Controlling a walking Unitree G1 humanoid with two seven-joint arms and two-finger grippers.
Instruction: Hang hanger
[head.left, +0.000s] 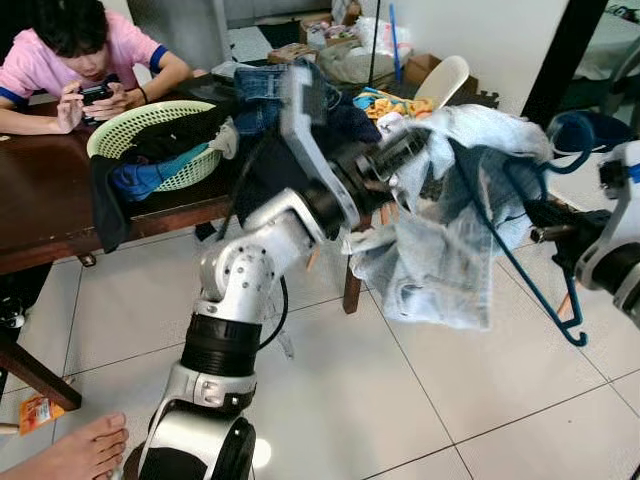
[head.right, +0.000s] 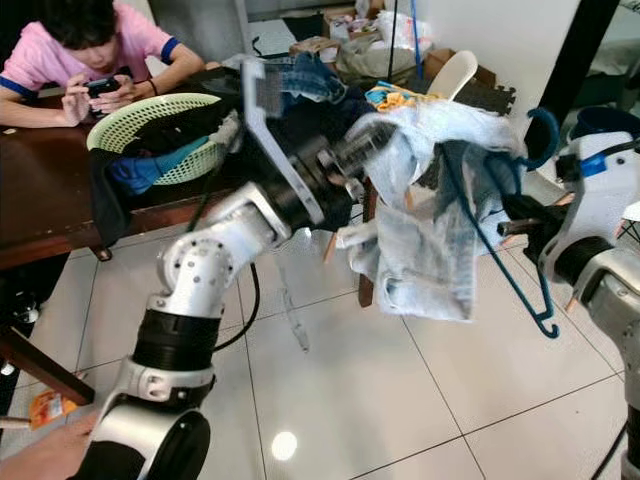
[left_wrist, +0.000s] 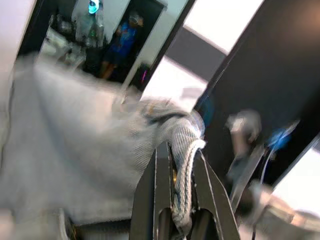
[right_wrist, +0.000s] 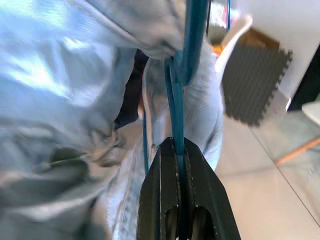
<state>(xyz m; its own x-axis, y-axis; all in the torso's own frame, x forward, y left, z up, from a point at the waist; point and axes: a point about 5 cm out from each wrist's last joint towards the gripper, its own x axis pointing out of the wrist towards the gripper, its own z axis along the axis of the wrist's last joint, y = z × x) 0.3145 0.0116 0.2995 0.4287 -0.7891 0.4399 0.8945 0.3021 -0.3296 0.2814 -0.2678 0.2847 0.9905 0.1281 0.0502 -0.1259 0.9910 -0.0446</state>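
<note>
Left gripper (left_wrist: 181, 172) pinching jeans (head.left: 440, 250), right gripper (right_wrist: 178, 150) clamping blue hanger (head.left: 520, 250): keep both grips firm, hook upright.

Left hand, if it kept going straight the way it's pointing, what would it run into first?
Probably the blue hanger, held by the right hand, just past the pale denim garment the left hand already grips. Depth is hard to judge.

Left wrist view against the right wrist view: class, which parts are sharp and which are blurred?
Left wrist view: jaws and the pinched fabric sharp, room behind smeared. Right wrist view: jaws and blue hanger fairly sharp, pale denim garment soft.
</note>
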